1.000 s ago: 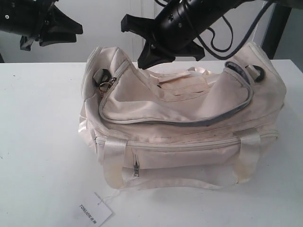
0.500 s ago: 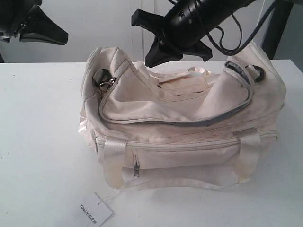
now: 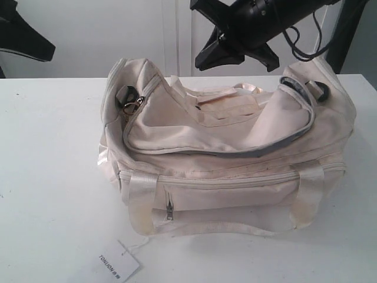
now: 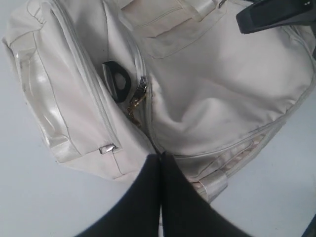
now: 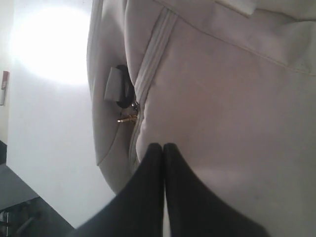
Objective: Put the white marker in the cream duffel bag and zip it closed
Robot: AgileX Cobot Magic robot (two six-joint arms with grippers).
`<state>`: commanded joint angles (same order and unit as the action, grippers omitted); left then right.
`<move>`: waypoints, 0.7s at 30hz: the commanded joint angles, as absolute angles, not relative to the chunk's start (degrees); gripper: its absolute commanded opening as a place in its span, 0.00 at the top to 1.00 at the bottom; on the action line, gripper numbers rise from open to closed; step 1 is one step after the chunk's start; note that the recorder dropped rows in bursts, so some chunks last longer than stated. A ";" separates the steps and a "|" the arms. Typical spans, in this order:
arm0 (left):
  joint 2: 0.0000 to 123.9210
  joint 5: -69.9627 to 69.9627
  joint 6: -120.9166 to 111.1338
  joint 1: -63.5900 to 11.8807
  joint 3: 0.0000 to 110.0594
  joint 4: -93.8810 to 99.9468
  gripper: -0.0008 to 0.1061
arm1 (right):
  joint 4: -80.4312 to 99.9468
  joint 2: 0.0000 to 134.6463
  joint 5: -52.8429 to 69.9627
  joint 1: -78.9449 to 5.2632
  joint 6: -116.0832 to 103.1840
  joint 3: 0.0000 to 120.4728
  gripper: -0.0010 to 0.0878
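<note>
**Left gripper** [image 4: 161, 156]: the two black fingers [image 4: 143, 192] are pressed together along their full length, with nothing between them. In the left wrist view the tips point about level toward the left end of the cream duffel bag [image 3: 235, 135]. In the exterior view this gripper sits at the upper left edge, above the white table [image 3: 53, 177] and well apart from the bag.

**Right gripper** [image 5: 163, 146]: the fingers [image 5: 192, 197] meet in the same way and carry nothing. In the exterior view it hangs over the rear middle of the bag, clear of the fabric.

**Bag:** it rests on the table with its front zip pocket [image 3: 235, 187] facing the camera.
- The curved top flap lies down.
- The zip slider and its gold pull [image 4: 134, 104] sit at the left end, just beside a black ring [image 4: 116, 80].
- A second ring [image 3: 323, 89] marks the right end.
- A dark grey edge [image 3: 277, 144] follows the flap's curve toward that end. Whether the teeth are meshed there cannot be told.
- Satin straps [image 3: 141, 187] cross the front.

**White marker:** its position cannot be told from any view.

**Paper tag** [image 3: 118, 266]: printed "TONLION", it lies on the table near the bag's front left corner.
</note>
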<state>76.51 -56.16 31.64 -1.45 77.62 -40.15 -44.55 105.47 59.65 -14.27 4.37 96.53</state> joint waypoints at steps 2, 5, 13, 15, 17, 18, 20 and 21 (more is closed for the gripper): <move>75.60 -54.51 32.80 -1.70 75.60 -40.15 0.99 | -44.63 105.84 59.07 -14.17 4.90 96.53 0.99; 75.32 -53.43 35.26 -3.40 73.92 -40.01 0.99 | -45.74 106.58 58.02 -14.17 6.19 96.53 0.99; 75.32 -41.80 37.74 -12.38 71.78 -32.95 0.99 | -53.29 110.10 56.06 -14.17 10.97 97.52 0.99; 75.32 -38.99 37.74 -14.52 71.69 -30.20 0.99 | -54.99 111.33 56.06 -14.17 12.09 98.59 0.99; 75.32 -36.11 37.74 -16.75 71.69 -26.32 0.99 | -56.43 112.50 56.06 -14.17 12.99 99.92 0.99; 75.32 -35.04 37.74 -17.56 71.69 -24.72 0.99 | -57.16 113.16 56.06 -14.17 13.42 100.54 0.98; 75.32 -32.81 38.82 -19.35 71.69 -20.96 0.99 | -57.28 114.56 56.06 -14.17 13.66 101.83 0.94; 75.32 -31.77 39.59 -20.06 71.69 -19.62 0.99 | -57.28 115.24 55.94 -14.17 13.66 102.45 0.90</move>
<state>75.32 -31.77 39.59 -20.06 71.69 -19.62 -57.28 115.24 55.94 -14.17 13.66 102.45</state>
